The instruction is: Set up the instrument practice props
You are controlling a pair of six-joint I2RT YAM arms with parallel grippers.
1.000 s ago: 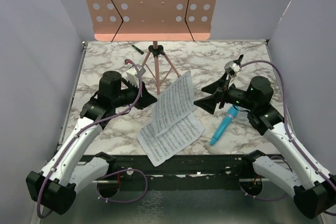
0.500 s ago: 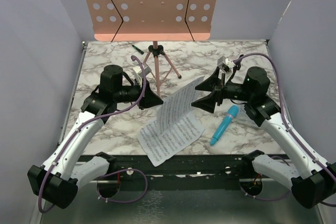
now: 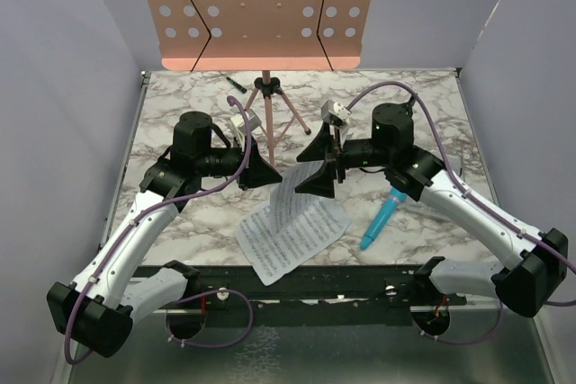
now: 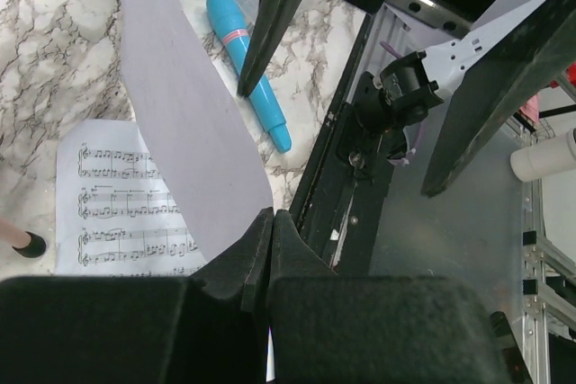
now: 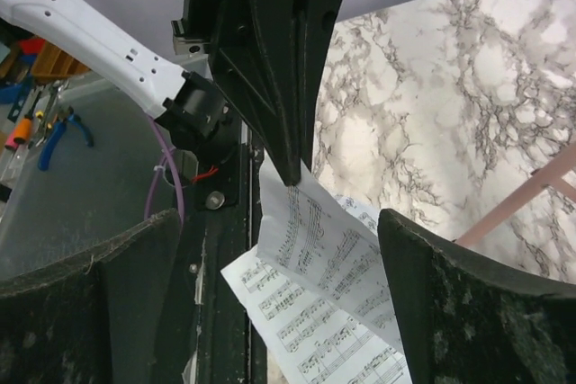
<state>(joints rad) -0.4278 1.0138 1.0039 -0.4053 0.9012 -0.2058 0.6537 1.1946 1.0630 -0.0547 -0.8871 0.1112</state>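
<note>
L gripper (image 4: 270,222) pressed shut, pinching sheet-music page (image 4: 180,114) by its corner, lifted above remaining pages (image 3: 292,240). R gripper (image 3: 310,166) faces it, jaws spread wide; page just ahead, in line w/ gap.

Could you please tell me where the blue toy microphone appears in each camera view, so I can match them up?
Top external: the blue toy microphone lies right of centre, just right of the sheet-music pages.
Left wrist: upper middle, above and right of the printed pages.
Right wrist: not in view.
Shared landmark: the sheet-music pages, also at the bottom of the right wrist view.
</note>
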